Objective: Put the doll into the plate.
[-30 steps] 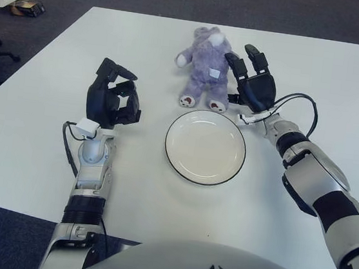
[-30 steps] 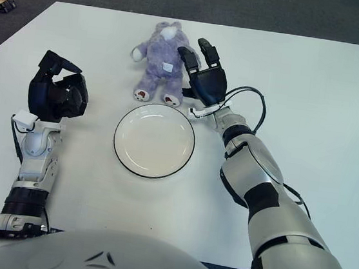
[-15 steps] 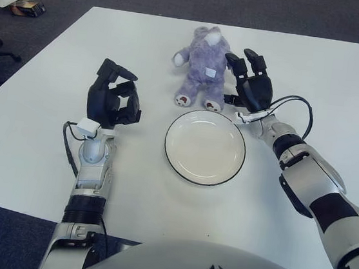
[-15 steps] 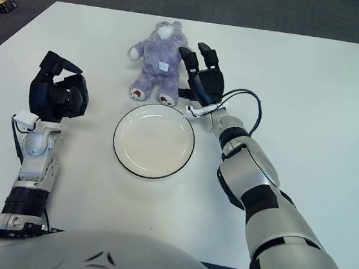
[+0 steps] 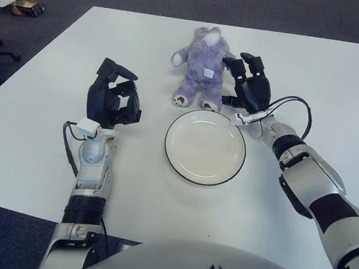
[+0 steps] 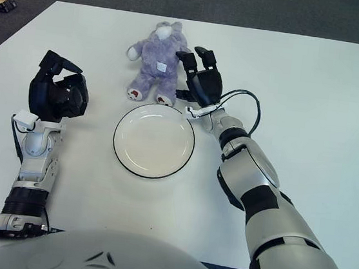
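A purple doll is seen lying on its back at the upper centre of the frame, on the white bench, feet toward the camera. Just below it lies a white plate with a dark rim; the feet are close to the plate's far rim, and whether they touch it cannot be told. The plate holds nothing.

The right robot hand is placed against the doll's right-of-frame side, fingers spread and partly curved toward the body. Contact with the plush looks likely; no closed grasp is seen. Nothing is held.

The left robot hand is shown left of the plate, raised on its forearm, fingers curled inward and holding nothing.

Handling, as judged: the doll is taken to be light, soft and compressible, with a fuzzy surface unlikely to slip. Nothing fragile is expected in it. A grip around the torso, between arm and leg, is judged best; a limb or ear would let the body dangle and swing. A firm squeeze is likely needed, since stuffing gives way. The plate is probably hard and may slide if nudged.

At the upper left corner, small items lie on the floor.
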You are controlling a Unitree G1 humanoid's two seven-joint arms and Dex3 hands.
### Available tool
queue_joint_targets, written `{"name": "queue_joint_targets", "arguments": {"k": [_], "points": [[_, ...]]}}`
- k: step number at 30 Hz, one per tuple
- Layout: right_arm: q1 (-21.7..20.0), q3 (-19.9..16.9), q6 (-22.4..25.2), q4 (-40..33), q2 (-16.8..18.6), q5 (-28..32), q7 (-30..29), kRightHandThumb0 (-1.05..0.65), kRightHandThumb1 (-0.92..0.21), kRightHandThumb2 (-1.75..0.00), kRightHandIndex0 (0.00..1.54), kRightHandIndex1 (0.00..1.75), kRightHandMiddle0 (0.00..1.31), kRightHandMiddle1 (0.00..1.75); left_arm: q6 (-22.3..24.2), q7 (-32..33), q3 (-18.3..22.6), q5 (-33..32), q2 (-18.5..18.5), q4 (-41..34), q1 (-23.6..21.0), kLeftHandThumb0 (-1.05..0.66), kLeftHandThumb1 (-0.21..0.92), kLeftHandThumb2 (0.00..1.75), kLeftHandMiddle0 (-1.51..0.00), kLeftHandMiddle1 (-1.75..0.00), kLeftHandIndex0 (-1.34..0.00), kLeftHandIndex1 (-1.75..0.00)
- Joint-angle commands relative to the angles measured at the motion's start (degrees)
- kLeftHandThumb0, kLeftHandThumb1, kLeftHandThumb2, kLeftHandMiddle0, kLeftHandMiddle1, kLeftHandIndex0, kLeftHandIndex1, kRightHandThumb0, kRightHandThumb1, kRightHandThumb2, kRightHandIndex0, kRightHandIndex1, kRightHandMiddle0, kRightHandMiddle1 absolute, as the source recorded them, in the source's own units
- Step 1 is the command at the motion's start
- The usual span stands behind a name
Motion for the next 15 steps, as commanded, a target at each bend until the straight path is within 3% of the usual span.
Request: {"name": "queue_joint_targets", "arguments": {"k": [1,15], "points": [[0.68,-0.81,-0.73,-0.76,0.11,1.11,1.88,-0.66,-0.56,-0.74,0.00,0.77,0.00,0.99,0.91,0.37,-1.09,0.03,-3.96,5.06,7.91,-0.42,0.52,1.07,-1.22,-1.75,-0.45,-1.75],[0.22,-0.53,0.43,-0.84,-0.35,0.92,7.15,-0.64,-0.56,-0.79,0.00,0.93,0.00,1.16,2.06,0.26,-1.05,0.24,-3.70,5.09,7.44,-0.42,0.52,1.06,-1.20,-1.75,-0.45,-1.75]]}}
